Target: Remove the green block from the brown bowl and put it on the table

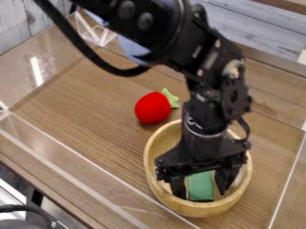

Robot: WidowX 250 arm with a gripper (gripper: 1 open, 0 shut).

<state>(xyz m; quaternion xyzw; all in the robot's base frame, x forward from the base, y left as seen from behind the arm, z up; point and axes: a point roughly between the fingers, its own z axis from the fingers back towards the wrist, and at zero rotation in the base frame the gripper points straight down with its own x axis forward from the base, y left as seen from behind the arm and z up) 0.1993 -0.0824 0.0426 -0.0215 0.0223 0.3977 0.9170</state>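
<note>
The brown bowl (158, 172) sits on the table (84, 112) near its front right. Inside it lies the green block (199, 186), showing between the fingers. My gripper (199, 179) points straight down into the bowl, open, with one black finger (169, 176) left of the block and the other on its right. Whether the fingers touch the block I cannot tell; the block's ends are partly hidden by them.
A red strawberry-shaped toy (152, 107) lies on the table just behind the bowl. Clear acrylic walls (48, 148) run along the table's front and left edges. The black arm (143, 31) reaches in from the upper left.
</note>
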